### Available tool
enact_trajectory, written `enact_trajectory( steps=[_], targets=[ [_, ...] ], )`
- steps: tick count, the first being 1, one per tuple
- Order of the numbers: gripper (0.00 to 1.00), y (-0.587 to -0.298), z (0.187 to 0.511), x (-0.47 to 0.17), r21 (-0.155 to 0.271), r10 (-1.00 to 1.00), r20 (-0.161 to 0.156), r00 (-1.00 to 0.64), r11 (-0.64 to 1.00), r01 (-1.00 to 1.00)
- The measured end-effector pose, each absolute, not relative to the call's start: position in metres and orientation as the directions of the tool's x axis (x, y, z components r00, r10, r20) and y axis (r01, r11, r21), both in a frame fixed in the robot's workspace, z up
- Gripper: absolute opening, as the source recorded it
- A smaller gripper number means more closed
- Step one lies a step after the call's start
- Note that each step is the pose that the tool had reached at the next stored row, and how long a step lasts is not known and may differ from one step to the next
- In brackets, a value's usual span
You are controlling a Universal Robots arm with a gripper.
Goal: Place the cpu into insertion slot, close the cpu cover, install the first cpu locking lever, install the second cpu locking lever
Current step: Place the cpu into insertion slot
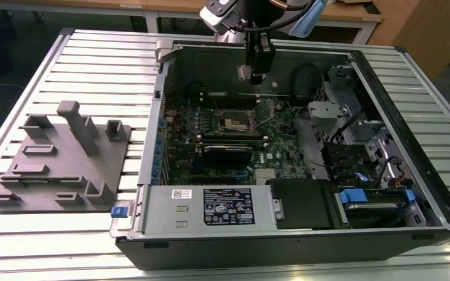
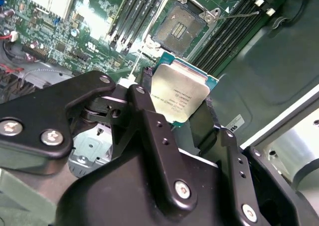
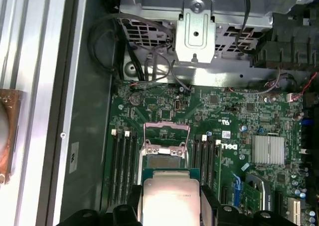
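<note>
The hand (image 2: pixel 178 100) is clamped on the cpu (image 2: pixel 180 90) by two opposite edges, holding it in the air inside the open computer case (image 1: pixel 287 249), near the uncovered insertion slot (image 2: pixel 178 30) on the green board (image 1: pixel 281 146).

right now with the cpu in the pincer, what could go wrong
1. The pincer grips the cpu only by its edges, above the board; a slip could drop it onto the contacts of the slot.
2. In both wrist views the cpu looks off to one side of the slot; lowered unaligned, it might seat askew.
3. The cover stands raised beside the slot and might snag the pincer.
</note>
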State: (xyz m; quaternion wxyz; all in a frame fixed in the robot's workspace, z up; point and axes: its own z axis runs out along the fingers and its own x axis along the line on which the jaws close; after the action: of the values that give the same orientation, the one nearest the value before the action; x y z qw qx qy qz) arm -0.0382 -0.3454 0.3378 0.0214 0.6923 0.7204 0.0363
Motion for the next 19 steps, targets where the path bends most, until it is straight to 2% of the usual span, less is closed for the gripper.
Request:
enact_trajectory(
  steps=[19],
  targets=[
    [0.54,-0.345,0.326,-0.038,0.079,1.0,0.019,0.001,-0.003,0.997]
  ],
)
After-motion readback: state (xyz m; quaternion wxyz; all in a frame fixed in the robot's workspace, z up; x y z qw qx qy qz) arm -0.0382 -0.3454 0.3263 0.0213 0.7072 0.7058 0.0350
